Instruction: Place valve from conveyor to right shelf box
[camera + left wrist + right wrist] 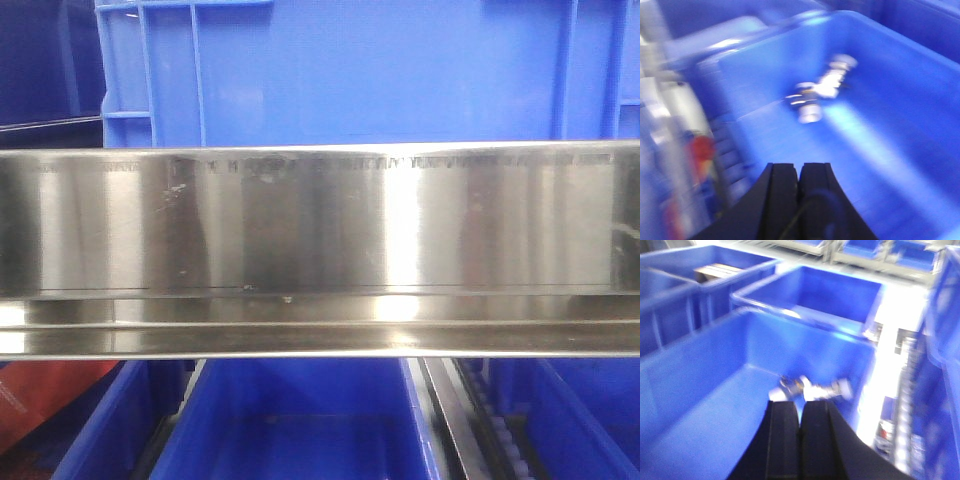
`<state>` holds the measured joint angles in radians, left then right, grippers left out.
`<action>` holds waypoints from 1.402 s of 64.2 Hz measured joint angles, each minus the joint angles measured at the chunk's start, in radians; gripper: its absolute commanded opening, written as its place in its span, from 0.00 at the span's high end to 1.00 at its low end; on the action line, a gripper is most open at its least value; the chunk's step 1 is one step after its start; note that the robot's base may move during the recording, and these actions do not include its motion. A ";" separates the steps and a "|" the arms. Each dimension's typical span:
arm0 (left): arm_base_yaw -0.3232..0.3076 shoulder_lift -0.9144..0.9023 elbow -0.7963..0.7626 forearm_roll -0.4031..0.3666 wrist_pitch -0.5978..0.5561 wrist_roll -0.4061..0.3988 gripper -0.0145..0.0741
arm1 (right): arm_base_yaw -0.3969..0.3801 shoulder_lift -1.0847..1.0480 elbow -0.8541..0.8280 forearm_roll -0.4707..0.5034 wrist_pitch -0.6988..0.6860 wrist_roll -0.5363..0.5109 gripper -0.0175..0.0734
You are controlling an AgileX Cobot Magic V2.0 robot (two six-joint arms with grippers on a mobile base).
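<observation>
Valve (822,90): silvery metal fitting, white middle, blurred; lying on its side on the floor of a blue shelf box (900,165), near the back wall. Nothing else in that box. My left gripper (799,172) pressed closed, empty, above the box floor. My right gripper (801,412) likewise clenched on nothing, just short of the valve. Neighbouring blue bins (830,290) behind. Front view blocked by the shelf's stainless rail (320,220).

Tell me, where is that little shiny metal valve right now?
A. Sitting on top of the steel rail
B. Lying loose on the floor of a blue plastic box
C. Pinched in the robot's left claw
B: both wrist views show the valve lying on the blue box floor, clear of the closed left gripper and right gripper.
</observation>
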<state>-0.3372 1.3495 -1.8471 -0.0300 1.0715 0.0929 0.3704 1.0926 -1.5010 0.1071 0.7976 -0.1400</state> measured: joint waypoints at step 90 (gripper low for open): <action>0.000 -1.133 1.468 0.038 -0.787 -0.071 0.96 | 0.000 -0.836 1.112 -0.004 -0.427 0.004 0.98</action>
<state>-0.3372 0.2162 -0.3791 0.0076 0.2844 0.0223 0.3704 0.2566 -0.3886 0.1034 0.3707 -0.1363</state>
